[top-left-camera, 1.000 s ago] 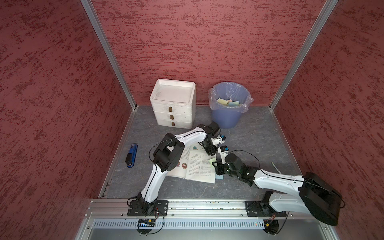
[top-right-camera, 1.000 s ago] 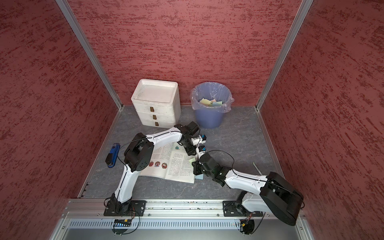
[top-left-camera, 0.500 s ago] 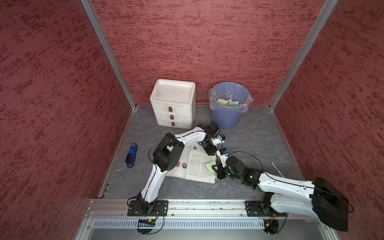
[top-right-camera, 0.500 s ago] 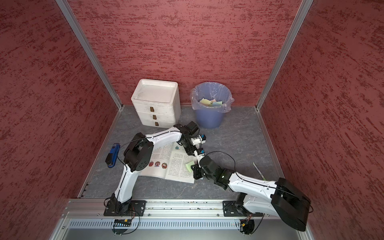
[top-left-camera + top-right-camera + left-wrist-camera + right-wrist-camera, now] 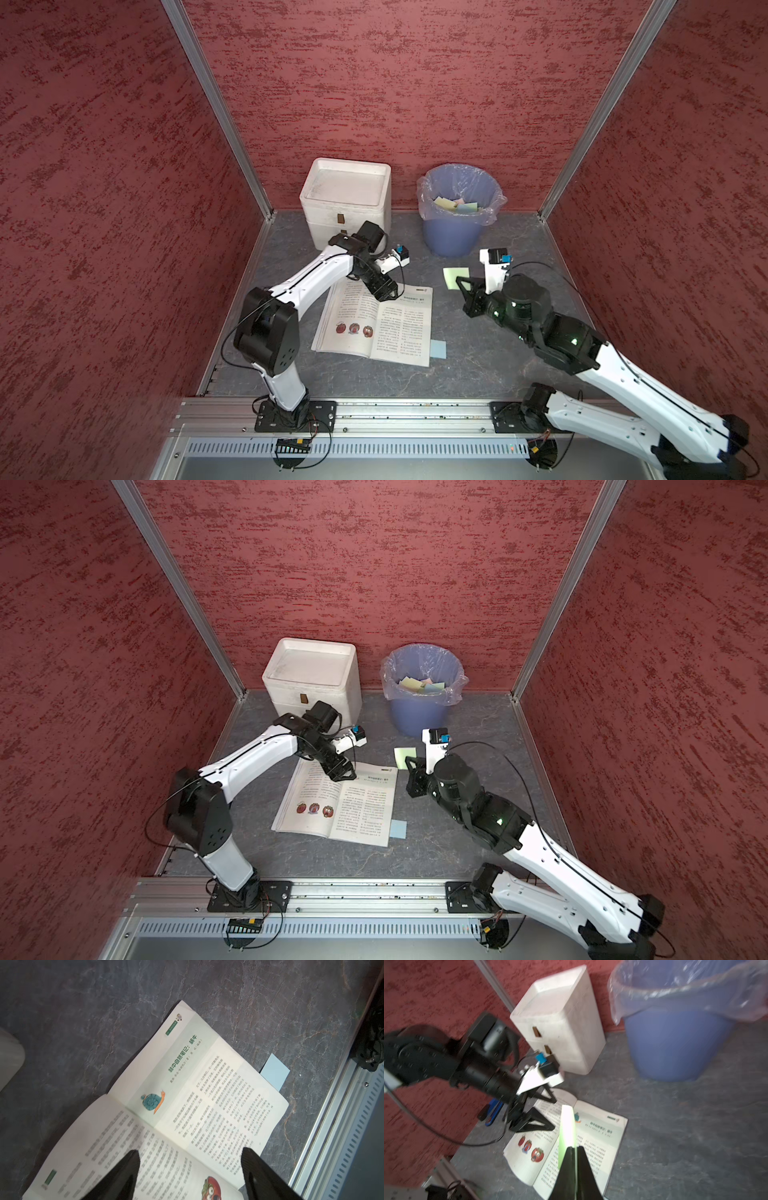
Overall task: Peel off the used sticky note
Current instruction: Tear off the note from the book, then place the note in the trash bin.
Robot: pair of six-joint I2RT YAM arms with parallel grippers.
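A pale green sticky note (image 5: 455,276) (image 5: 404,756) hangs in the air to the right of the open book (image 5: 384,328) (image 5: 345,804), clear of its pages. My right gripper (image 5: 466,286) (image 5: 412,767) is shut on the note's lower edge. In the right wrist view the note (image 5: 566,1124) stands edge-on out of the closed right gripper (image 5: 574,1148). Over the top of the book near its spine my left gripper (image 5: 384,291) (image 5: 341,773) (image 5: 189,1159) stands open with nothing between its fingers. A light blue note (image 5: 437,348) (image 5: 274,1072) pokes out from under the book's right edge.
A blue bin (image 5: 451,239) lined with clear plastic holds several used notes at the back right. Left of it stands a white drawer unit (image 5: 347,199). A small blue tool (image 5: 492,1113) lies behind the left arm. The metal rail (image 5: 374,411) runs along the front.
The right gripper has pulled the green note off the book's right page and carried it up and right toward the bin. The left gripper has opened and shifted left over the book.
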